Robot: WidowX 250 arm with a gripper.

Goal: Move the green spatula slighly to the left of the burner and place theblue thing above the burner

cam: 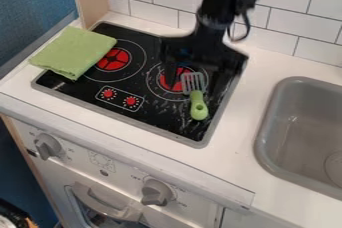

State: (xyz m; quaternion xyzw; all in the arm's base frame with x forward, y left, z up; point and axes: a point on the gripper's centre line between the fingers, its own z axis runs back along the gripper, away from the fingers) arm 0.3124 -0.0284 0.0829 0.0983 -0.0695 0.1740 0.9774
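Green spatula (198, 97): centre of frame, slotted head over the burner's rings, handle toward the lower edge; we judge it needs only a short shift right to free the burner.
Burner (171, 83): mid-frame, partly under the spatula; we read it as the reference for both placements.
Black gripper (202, 61): upper centre, above the spatula's head, well placed, we think, for a grasp from overhead.
Jaws: dark against dark hob (155, 114); they are apart.
Green cloth (75, 52): upper left, folded, perhaps parked aside.
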